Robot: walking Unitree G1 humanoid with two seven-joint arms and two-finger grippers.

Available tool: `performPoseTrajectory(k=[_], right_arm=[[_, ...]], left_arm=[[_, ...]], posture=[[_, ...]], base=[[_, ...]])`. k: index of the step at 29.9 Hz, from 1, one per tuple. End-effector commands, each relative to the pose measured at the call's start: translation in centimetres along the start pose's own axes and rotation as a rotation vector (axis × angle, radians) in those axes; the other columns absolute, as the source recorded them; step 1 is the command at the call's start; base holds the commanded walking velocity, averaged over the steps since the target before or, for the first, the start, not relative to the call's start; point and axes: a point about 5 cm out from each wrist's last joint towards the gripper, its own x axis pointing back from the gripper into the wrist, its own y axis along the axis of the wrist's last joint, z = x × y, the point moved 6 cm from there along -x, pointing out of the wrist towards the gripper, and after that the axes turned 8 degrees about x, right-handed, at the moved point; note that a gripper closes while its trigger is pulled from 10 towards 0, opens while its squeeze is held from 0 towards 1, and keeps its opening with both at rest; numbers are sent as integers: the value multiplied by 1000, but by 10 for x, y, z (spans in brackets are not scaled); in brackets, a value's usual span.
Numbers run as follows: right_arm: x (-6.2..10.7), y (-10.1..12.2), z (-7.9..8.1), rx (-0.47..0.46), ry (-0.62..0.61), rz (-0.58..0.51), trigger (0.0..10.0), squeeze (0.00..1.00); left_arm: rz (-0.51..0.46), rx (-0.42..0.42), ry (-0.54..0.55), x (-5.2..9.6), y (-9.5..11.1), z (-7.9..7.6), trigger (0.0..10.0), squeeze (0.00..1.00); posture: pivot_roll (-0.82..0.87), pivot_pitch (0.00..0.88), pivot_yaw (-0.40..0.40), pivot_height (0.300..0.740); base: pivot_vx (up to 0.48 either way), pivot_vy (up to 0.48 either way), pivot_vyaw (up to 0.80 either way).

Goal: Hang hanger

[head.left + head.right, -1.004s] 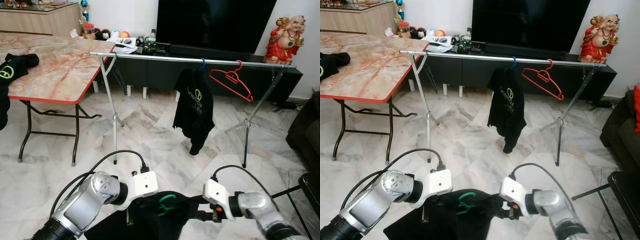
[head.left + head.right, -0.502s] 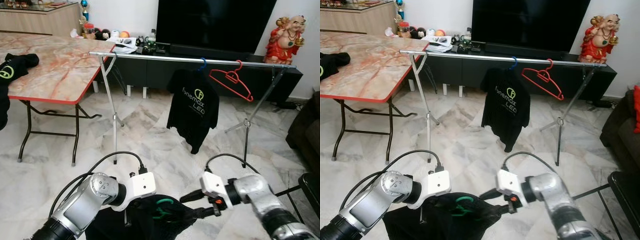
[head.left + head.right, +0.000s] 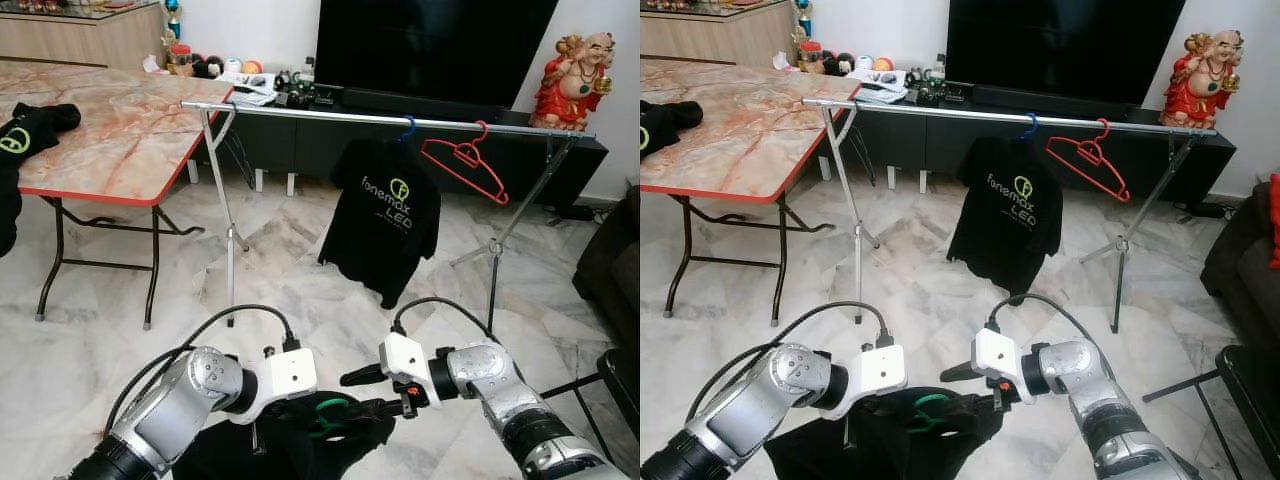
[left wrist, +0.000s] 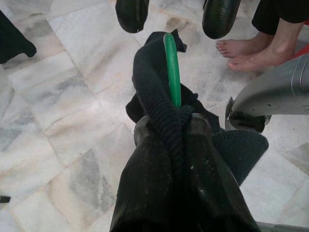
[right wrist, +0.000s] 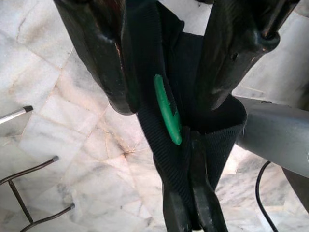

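I see a pale marble floor point(image 3: 300, 270), a marble-topped folding worktop point(image 3: 110, 130) at far left, a black television point(image 3: 430, 45) against the white far wall, and a red figurine point(image 3: 570, 80) at far right.

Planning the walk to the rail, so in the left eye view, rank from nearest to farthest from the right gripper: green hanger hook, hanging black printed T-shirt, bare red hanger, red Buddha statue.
1. Green hanger hook, just beside the right gripper.
2. Black printed T-shirt, hanging mid-rail ahead.
3. Bare red hanger, farther right on the rail.
4. Red Buddha statue, far right on the TV cabinet.

Bright even daylight, sharp, soft shadows
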Motion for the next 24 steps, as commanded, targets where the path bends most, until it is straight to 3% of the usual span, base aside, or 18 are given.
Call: performPoseTrajectory(k=[1, 3, 6, 12, 17, 21, 24], right_arm=[[1, -1, -3, 35, -6, 36, 10000, 0], [-5, -7, 4, 65, 21, 67, 10000, 0], [-7, -8, 7, 77, 34, 73, 10000, 0], [-14, -13, 9, 187, 15, 128, 10000, 0], [-16, -11, 7, 201, -2, 122, 10000, 0], [-18, -7, -3, 227, -89, 108, 10000, 0], [-20, -6, 2, 201, -67, 88, 10000, 0]], left_arm=[[-18, -39, 13, 1, 10, 5, 10000, 0], [-18, -40, 13, 1, 11, 5, 10000, 0], [-18, -40, 13, 1, 11, 5, 10000, 0], [-18, -41, 17, 1, 11, 5, 10000, 0], [-18, -40, 20, 1, 11, 6, 10000, 0], [-19, -40, 23, 0, 12, 6, 10000, 0], [-21, -38, 23, 0, 12, 6, 10000, 0]], posture=[[157, 0, -128, 740], [158, 0, -130, 740], [158, 0, -130, 740], [159, 0, -133, 740], [161, 0, -138, 740], [161, 0, -140, 740], [161, 0, -140, 740]], base=[[0, 0, 0], [0, 0, 0], [0, 0, 0], [0, 0, 0], [0, 0, 0], [0, 0, 0], [0, 0, 0]])
